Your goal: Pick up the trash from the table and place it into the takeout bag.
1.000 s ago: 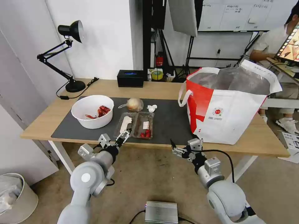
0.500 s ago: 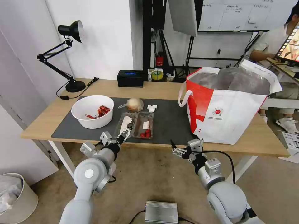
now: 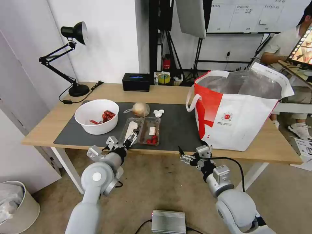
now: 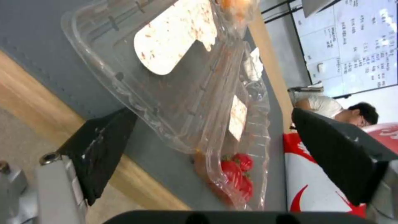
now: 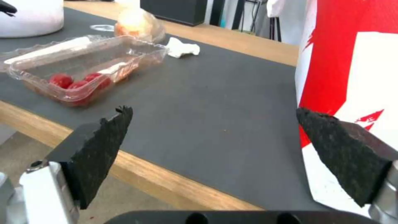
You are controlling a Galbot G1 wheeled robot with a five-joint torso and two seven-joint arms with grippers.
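Clear tray (image 3: 140, 130) holds red scraps (image 3: 151, 140).

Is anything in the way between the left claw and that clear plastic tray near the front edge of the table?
Nothing visible. The left claw is open at the near edge of the clear plastic tray, its fingers straddling the tray's corner over the mat. The white bowl sits off to the side, out of the line.

takeout bag (image 5: 352, 62) fully in frame.
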